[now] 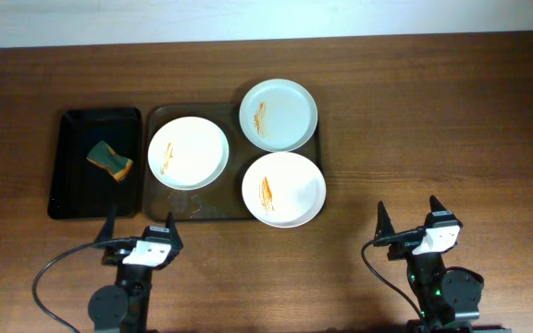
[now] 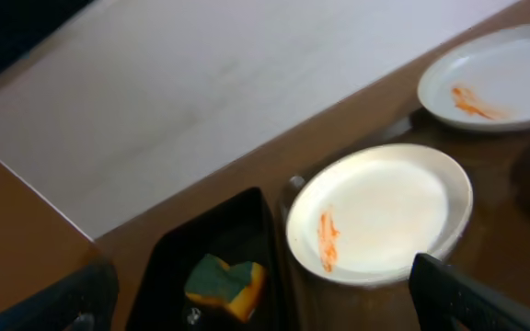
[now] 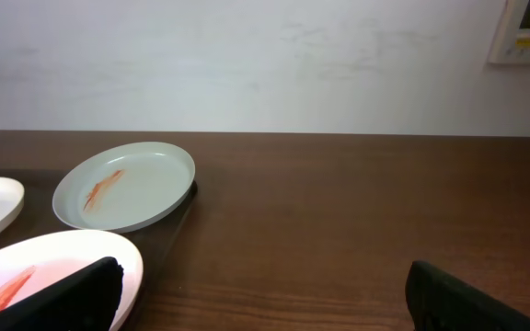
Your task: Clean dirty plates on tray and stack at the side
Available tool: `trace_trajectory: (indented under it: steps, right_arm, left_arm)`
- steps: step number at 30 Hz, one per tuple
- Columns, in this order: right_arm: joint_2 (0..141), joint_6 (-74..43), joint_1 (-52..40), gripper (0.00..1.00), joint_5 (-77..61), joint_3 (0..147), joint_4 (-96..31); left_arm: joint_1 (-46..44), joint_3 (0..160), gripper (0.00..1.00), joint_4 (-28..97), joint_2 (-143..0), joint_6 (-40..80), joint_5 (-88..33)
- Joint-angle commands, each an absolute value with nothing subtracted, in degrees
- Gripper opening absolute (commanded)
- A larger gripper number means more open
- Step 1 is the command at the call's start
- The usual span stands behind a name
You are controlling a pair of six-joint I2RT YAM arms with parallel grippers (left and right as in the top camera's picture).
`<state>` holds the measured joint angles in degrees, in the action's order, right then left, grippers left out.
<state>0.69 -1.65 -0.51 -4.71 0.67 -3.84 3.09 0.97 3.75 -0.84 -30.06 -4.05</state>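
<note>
By my reading you are looking at the opening step: fetching the sponge (image 1: 109, 159) before any wiping. The left gripper (image 1: 142, 228) and the right gripper (image 1: 408, 218) are both hovering over the near edge of the counter (image 1: 452, 102), fingers spread wide and holding nothing. The sponge is lying in the small black tray (image 1: 72, 190), just beside the large tray (image 1: 199, 205). The left gripper is sitting nearest to it, so you are probably best sending that arm. The sponge's long axis is running diagonally, far-left to near-right, so you are wanting the fingers turned to close across its narrow width and coming down steeply enough to clear the black tray's rim. The three plates are resting face up on the large tray: the left plate (image 1: 188, 153) fully inside it, the far right plate (image 1: 278, 115) overhanging the far rim, and the near right plate (image 1: 283, 189) overhanging the right and near rims. Being round, they are pointing nowhere and showing no long axis; only the orange smears are giving direction, each running roughly near to far. The large tray's long axis is lying left to right across the counter. Two plates are perching on the rim and may rock under a wipe, so you are likely needing the right arm to steady them.
</note>
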Motion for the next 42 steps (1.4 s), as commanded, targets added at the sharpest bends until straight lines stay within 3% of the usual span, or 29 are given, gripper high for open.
trace_trajectory:
  steps: [1,7,11,17,26,34,39,42]
  right_arm:
    - [0.4,-2.4,-0.4,0.98,-4.8,0.3,-3.5]
    - [0.4,-2.4,-0.4,0.98,-9.7,0.3,-0.1]
    - [0.4,-2.4,-0.4,0.98,-12.3,1.0,1.3]
    - [0.5,-2.3,-0.4,0.98,-12.3,5.4,1.3]
    - [12.1,-2.3,-0.4,0.98,-15.0,16.6,0.9]
    - [36.0,-2.3,-0.4,0.98,-17.5,38.7,-14.0]
    - [53.4,-2.3,-0.4,0.98,-20.0,57.8,-31.1]
    - [63.6,-2.3,-0.4,0.98,-19.9,68.2,-42.7]
  left_arm:
    - [3.4,0.5,0.99,3.0,-0.4,-30.9,-5.2]
    - [3.4,0.5,0.99,-1.6,-0.4,-30.9,-13.2]
    - [3.4,0.8,0.99,-9.0,-0.6,-30.8,-13.8]
    - [3.4,7.3,0.99,-9.6,-5.5,-28.7,-14.2]
    - [3.4,30.5,0.99,-2.7,-32.7,-28.8,-20.5]
    - [3.4,59.9,0.99,23.4,-57.6,-28.8,-23.4]
    - [3.4,78.4,0.99,43.1,-71.1,-28.8,-24.4]
    - [3.4,85.7,0.99,51.4,-77.7,-28.8,-31.7]
